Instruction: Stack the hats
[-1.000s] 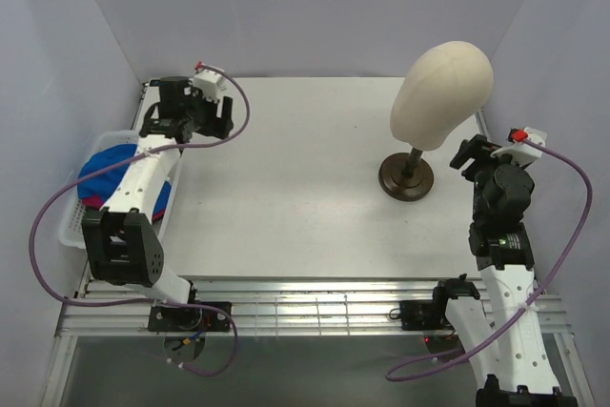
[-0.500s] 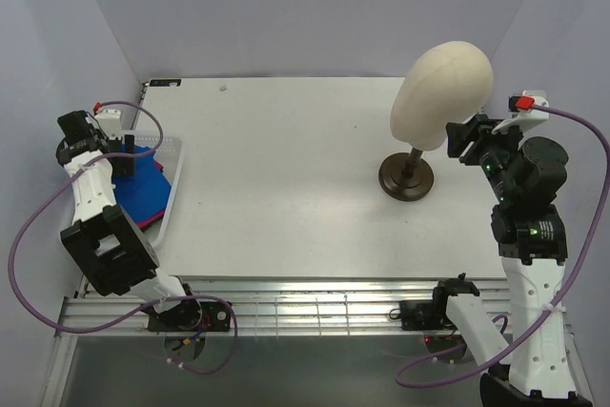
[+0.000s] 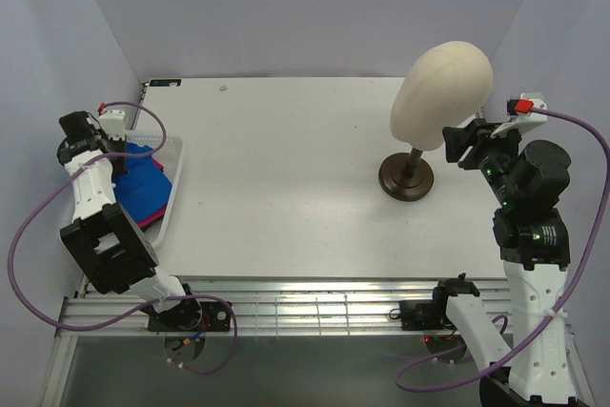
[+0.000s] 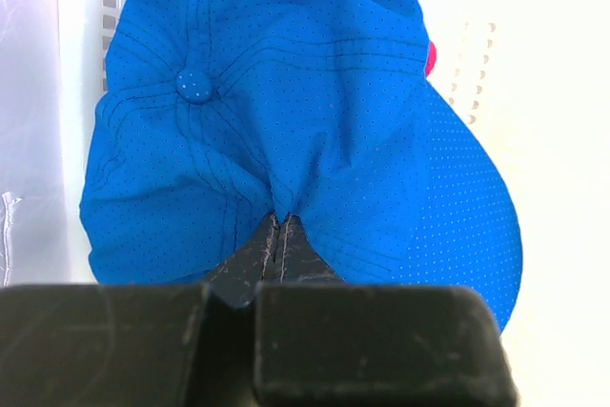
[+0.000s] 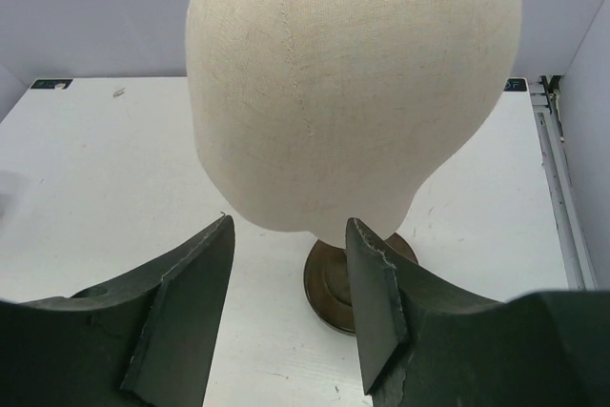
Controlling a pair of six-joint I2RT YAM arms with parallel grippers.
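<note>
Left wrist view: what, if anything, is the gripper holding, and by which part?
The blue cap, pinched by a fold of its crown fabric.

Lab test cell: plain grey walls (image 3: 286, 7), rail-edged white table (image 3: 286, 188).

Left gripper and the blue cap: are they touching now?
Touching. The left wrist view shows the left gripper shut on a fold of the blue cap, with the fabric pinched between its fingertips.

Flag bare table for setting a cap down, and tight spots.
Free: the table between basket and mannequin base, front to back. Crowded: the basket, left pincer pinching the blue cap; right edge, right pincer open by the mannequin head.
</note>
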